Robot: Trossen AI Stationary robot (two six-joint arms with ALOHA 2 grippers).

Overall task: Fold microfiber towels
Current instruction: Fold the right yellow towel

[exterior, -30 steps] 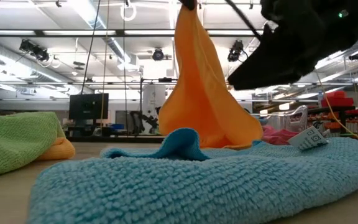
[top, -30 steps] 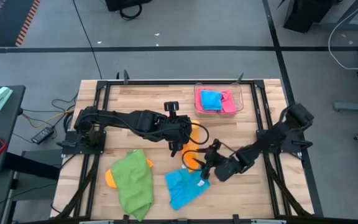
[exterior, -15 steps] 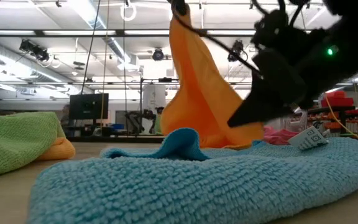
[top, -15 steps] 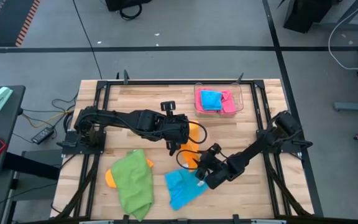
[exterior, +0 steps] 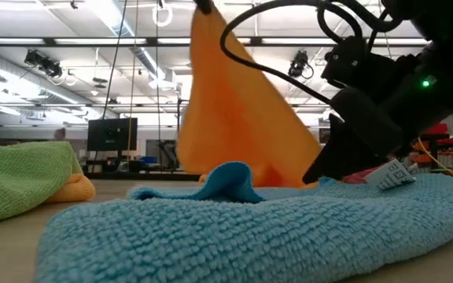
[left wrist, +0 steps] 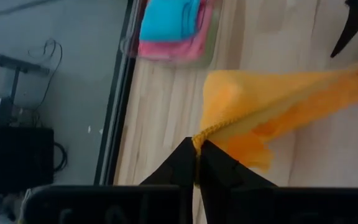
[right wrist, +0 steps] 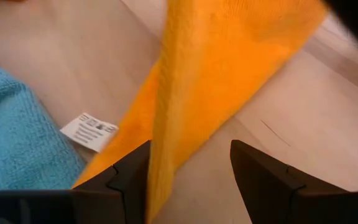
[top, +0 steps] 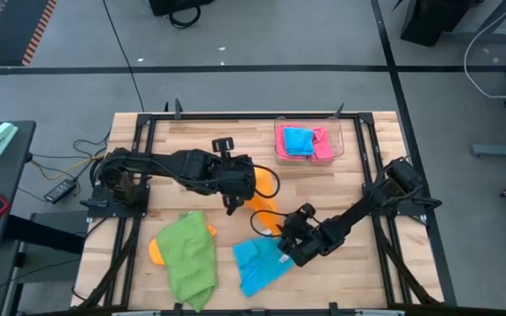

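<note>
Left gripper [left wrist: 196,163] shifted leftward, jaws clamped on orange towel [left wrist: 272,112] corner, right gripper [right wrist: 188,165] jaws apart astride it

I see even, bright overhead light with soft shadows. Ceiling strip lights [exterior: 69,41] glare in my low view. The nearby blue towel [exterior: 250,228] looks sharp; the orange towel [right wrist: 229,81] blurs at both wrists.
</note>
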